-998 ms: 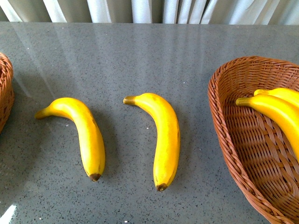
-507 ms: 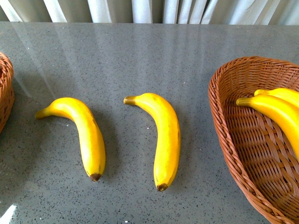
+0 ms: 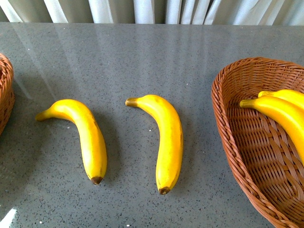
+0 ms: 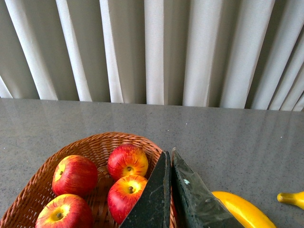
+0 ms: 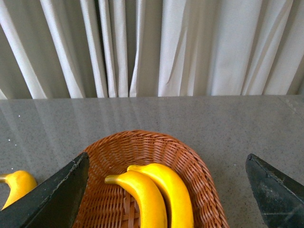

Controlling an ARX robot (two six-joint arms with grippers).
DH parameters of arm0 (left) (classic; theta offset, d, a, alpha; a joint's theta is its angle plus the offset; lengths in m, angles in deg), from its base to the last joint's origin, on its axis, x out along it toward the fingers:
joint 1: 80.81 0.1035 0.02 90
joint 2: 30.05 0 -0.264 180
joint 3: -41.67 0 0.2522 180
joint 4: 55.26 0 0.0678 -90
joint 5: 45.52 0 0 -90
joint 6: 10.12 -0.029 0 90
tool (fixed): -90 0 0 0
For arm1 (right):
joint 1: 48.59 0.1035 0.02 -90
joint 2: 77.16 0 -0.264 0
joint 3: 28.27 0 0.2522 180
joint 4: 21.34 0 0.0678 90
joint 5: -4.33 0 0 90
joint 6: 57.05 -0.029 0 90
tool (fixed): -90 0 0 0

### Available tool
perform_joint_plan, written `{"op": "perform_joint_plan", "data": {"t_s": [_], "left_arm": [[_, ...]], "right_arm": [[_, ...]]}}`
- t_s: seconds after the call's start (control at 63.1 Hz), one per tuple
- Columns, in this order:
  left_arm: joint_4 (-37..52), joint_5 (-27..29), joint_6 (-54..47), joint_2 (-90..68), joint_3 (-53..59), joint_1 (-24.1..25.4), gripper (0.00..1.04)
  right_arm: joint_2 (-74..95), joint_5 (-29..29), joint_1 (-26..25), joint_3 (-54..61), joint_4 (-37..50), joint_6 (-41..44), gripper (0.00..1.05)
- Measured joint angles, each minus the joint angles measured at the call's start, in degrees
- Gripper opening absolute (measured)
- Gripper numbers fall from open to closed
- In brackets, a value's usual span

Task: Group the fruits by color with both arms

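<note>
Front view: a grey table (image 3: 142,57) carries a right basket (image 3: 228,123) holding two bananas (image 3: 280,111), and a left basket (image 3: 4,90) that shows only its edge. In the left wrist view, that basket holds four apples (image 4: 76,175). Loose between the baskets lie a left banana (image 3: 88,137) and a middle banana (image 3: 168,140), apart from each other.

The right gripper (image 5: 166,161) hangs spread wide over its basket. The left gripper (image 4: 170,154) is pressed together and empty.

Best to take the middle banana across its thick midsection, lift it clear of the rim, and lay it alongside the others. No writing shows.

Nothing has visibly moved since a second ago (loose bananas (image 3: 168,142) included).
</note>
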Motion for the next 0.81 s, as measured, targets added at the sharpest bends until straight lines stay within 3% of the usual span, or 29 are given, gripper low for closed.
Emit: {"op": "perform_joint_plan", "data": {"t_s": [0.333,0.428,0.713,0.808], "left_arm": [[-5.6,0.0,0.0,5.5,0.0,0.0,0.01],[-14.5,0.0,0.0,12.7,0.0,0.0,0.01],[-15.4,0.0,0.0,14.4,0.0,-0.1,0.01],[-15.4,0.0,0.0,14.4,0.0,-0.1,0.16]], "right_arm": [[0.0,0.0,0.0,0.0,0.0,0.0,0.96],[0.0,0.0,0.0,0.0,0.0,0.0,0.96],[0.0,0.0,0.0,0.0,0.0,0.0,0.96],[0.0,0.0,0.0,0.0,0.0,0.0,0.96]]}}
